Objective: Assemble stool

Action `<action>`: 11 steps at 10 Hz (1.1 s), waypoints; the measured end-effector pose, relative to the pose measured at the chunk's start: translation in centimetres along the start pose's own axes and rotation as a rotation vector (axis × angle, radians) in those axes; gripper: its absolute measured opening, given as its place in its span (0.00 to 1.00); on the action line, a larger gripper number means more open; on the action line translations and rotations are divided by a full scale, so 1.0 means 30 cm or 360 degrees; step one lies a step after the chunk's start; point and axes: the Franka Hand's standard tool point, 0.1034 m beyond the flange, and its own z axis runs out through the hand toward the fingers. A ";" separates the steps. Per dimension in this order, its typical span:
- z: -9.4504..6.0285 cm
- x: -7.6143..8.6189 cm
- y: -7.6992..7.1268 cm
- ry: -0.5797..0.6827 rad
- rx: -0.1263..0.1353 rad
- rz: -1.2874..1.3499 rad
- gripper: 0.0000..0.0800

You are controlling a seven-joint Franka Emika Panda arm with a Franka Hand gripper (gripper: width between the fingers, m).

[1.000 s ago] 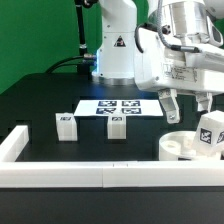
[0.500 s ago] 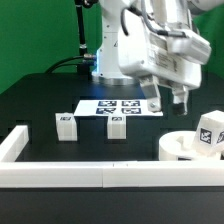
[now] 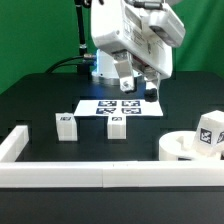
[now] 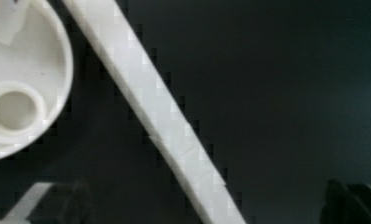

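The stool's round white seat (image 3: 180,148) lies at the exterior view's right, just behind the front rail. One tagged white leg (image 3: 211,130) stands upright on it. Two more tagged legs (image 3: 66,125) (image 3: 116,126) stand on the black table in front of the marker board (image 3: 120,107). My gripper (image 3: 140,87) hangs open above the table in front of the marker board, holding nothing. In the wrist view the seat (image 4: 22,90) shows a round hole, with a white rail (image 4: 155,110) running slantwise beside it. My gripper (image 4: 191,208) shows only its dark fingertips (image 4: 351,200), set wide apart.
Long white border rails run along the table's front (image 3: 100,176) and at the exterior view's left (image 3: 15,146). The robot's white base (image 3: 112,50) stands behind the marker board, and a green wall lies beyond.
The arm has swung from above the seat toward the exterior view's left and risen, ending over the table in front of the marker board. The jaws stayed open, and the seat and legs have not moved.
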 end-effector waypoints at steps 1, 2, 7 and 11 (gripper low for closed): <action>0.000 0.000 -0.003 0.0001 0.0001 -0.0103 0.81; 0.001 -0.002 -0.006 0.0000 -0.0003 -0.0234 0.81; -0.009 0.022 -0.024 -0.0069 -0.0168 -0.1259 0.81; -0.010 0.060 -0.044 -0.0037 -0.0137 -0.1691 0.81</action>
